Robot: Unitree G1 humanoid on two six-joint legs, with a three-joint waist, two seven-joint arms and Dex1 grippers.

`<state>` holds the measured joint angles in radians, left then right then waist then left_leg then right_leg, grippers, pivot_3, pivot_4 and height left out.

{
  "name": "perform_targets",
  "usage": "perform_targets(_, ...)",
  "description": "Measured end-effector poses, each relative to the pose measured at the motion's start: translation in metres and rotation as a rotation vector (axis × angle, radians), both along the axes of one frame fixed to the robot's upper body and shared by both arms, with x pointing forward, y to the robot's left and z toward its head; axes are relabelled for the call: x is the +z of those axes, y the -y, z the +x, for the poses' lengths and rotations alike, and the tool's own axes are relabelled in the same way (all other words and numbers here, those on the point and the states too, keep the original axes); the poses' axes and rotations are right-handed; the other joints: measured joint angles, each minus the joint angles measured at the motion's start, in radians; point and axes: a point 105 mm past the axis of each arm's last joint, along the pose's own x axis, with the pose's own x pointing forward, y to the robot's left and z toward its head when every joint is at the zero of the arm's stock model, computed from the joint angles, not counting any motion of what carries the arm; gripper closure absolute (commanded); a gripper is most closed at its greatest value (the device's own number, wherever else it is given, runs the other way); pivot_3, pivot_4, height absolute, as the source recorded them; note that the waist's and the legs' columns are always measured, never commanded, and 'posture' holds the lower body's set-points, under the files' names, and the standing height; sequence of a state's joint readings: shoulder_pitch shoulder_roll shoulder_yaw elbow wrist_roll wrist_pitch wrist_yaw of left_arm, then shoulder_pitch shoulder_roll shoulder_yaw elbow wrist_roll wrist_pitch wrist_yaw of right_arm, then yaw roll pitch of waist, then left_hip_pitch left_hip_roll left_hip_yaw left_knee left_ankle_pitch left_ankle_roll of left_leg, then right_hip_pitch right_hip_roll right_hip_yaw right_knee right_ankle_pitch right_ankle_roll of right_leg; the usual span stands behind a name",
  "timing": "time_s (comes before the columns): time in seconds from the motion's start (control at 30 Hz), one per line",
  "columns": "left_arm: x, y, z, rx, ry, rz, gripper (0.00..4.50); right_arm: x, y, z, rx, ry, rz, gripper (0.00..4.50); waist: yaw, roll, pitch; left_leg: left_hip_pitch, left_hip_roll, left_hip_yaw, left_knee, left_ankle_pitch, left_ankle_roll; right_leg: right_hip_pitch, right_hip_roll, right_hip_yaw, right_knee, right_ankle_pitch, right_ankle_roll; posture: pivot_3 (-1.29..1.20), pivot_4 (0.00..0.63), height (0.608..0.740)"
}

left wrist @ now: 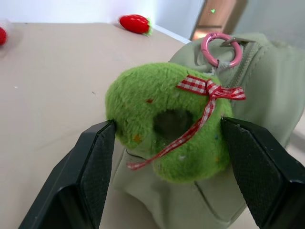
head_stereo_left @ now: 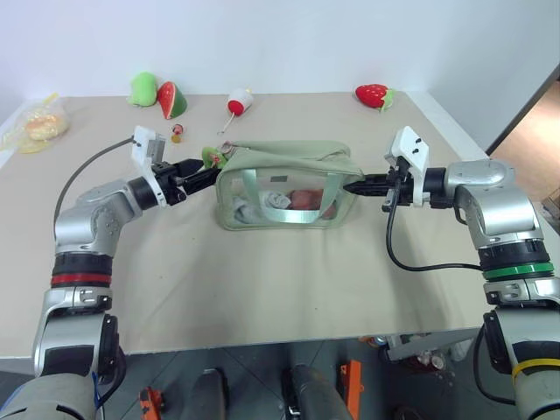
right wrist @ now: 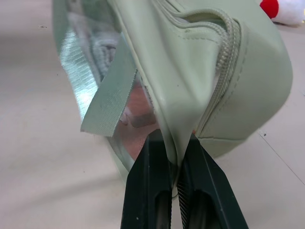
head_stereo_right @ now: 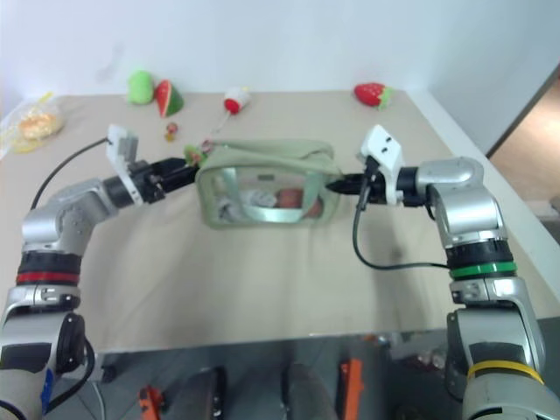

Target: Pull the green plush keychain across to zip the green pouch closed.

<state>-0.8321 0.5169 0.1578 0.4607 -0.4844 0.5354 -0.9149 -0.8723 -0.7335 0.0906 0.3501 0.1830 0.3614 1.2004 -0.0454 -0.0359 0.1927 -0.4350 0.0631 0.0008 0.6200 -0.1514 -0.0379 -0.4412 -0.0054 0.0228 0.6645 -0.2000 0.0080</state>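
Two grippers are working at opposite ends of the green pouch (head_stereo_left: 284, 185), which is sitting in the middle of the tabletop (head_stereo_left: 262, 289). Through its clear side panel, something reddish and a pale bundle are showing inside, too blurred to name. The right gripper (right wrist: 177, 157) is pinching the fabric corner of the pouch's end, fingers clamped tight on it. The left gripper (left wrist: 167, 138) is gripping the green plush keychain (left wrist: 167, 126), which is hanging from a pink ring at the pouch's other end. Farther back, a watermelon-slice toy (head_stereo_left: 171, 100), a green plush blob (head_stereo_left: 143, 88) and a strawberry toy (head_stereo_left: 374, 94) are lying.
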Motion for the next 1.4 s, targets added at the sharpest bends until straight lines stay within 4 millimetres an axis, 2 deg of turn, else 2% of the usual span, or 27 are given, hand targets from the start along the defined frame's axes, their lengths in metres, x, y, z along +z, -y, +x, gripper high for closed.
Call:
perform_targets(0.07,0.003,0.002,0.005,0.011,0.002,-0.015,1.96,0.000,0.000,0.000,-0.001,0.001,-0.001,4.50,0.000,0.000,0.000,0.000,0.000,0.000,0.000,0.000,0.000,0.000,0.000,0.000,0.000,0.000,0.000,0.00,0.150,0.740)
perform_targets(0.3,0.003,0.004,0.008,0.009,0.008,-0.030,4.36,-0.002,0.000,-0.003,-0.002,-0.003,0.007,4.50,0.000,0.000,0.000,-0.001,0.000,0.000,0.000,0.000,0.000,0.000,0.000,0.000,0.000,0.000,0.000,0.00,0.150,0.740)
perform_targets(0.33,0.003,0.004,0.008,0.007,0.008,-0.030,4.46,-0.002,0.000,-0.003,-0.001,-0.003,0.008,4.50,0.000,0.000,0.000,-0.001,0.000,0.000,0.000,0.000,0.000,0.000,0.000,0.000,0.000,0.000,0.000,0.00,0.150,0.740)
perform_targets(0.73,0.012,0.005,0.006,0.007,0.053,-0.023,4.46,-0.003,0.000,-0.003,-0.004,-0.006,0.011,4.50,0.000,0.000,0.000,-0.001,0.000,0.000,0.000,0.000,0.000,0.000,0.000,0.000,0.000,0.000,0.000,0.00,0.150,0.740)
perform_targets(0.87,0.034,-0.006,0.003,0.037,0.129,-0.047,4.46,-0.003,0.000,-0.004,-0.002,-0.007,0.012,4.50,0.000,0.000,0.000,-0.001,0.000,0.000,0.000,0.000,0.000,0.000,0.000,0.000,0.000,0.000,0.000,0.00,0.150,0.740)
perform_targets(0.9,0.043,-0.009,0.003,0.051,0.153,-0.049,4.46,-0.003,0.000,-0.004,-0.002,-0.007,0.012,4.50,0.000,0.000,0.000,-0.001,0.000,-0.001,0.000,0.000,0.000,0.000,0.000,0.000,0.000,0.000,0.000,0.00,0.150,0.740)
perform_targets(0.93,0.060,-0.013,0.003,0.068,0.212,-0.052,4.46,-0.003,0.000,-0.004,-0.002,-0.007,0.011,4.50,0.000,0.000,0.000,-0.001,0.000,-0.001,0.000,0.000,0.000,0.000,0.000,0.000,0.000,0.000,0.000,0.00,0.150,0.740)
perform_targets(1.0,0.074,-0.013,0.001,0.067,0.261,-0.046,4.46,-0.003,0.000,-0.004,-0.002,-0.007,0.011,4.50,0.001,0.000,0.000,-0.001,0.000,0.000,0.000,0.000,0.000,0.000,-0.001,0.000,0.000,0.000,0.001,0.00,0.150,0.740)
perform_targets(1.03,0.084,-0.008,0.000,0.057,0.309,-0.020,4.46,-0.003,0.000,-0.004,-0.002,-0.007,0.011,4.50,0.001,0.000,0.000,-0.001,-0.001,0.000,0.001,0.000,0.000,0.000,-0.001,0.000,0.000,0.000,0.001,0.00,0.150,0.740)
perform_targets(1.1,0.090,0.000,-0.002,0.030,0.343,0.019,4.46,-0.003,0.000,-0.004,-0.001,-0.007,0.011,4.50,0.000,0.000,0.000,0.000,-0.001,0.000,0.001,0.000,0.000,0.000,-0.001,0.000,0.000,0.000,0.001,0.00,0.150,0.740)
perform_targets(1.27,0.093,0.045,-0.008,-0.121,0.421,0.153,4.46,-0.003,0.000,-0.003,-0.001,-0.007,0.011,4.50,0.000,0.000,0.000,-0.001,-0.001,0.000,0.000,0.000,0.000,0.000,0.000,0.000,0.000,0.000,0.001,0.00,0.150,0.740)
perform_targets(1.4,0.096,0.074,-0.016,-0.220,0.468,0.202,4.46,-0.003,0.000,-0.003,-0.002,-0.006,0.012,4.50,0.000,0.000,0.000,-0.001,-0.001,0.000,0.000,0.000,0.000,0.000,0.000,0.000,0.000,0.000,0.001,0.00,0.150,0.740)
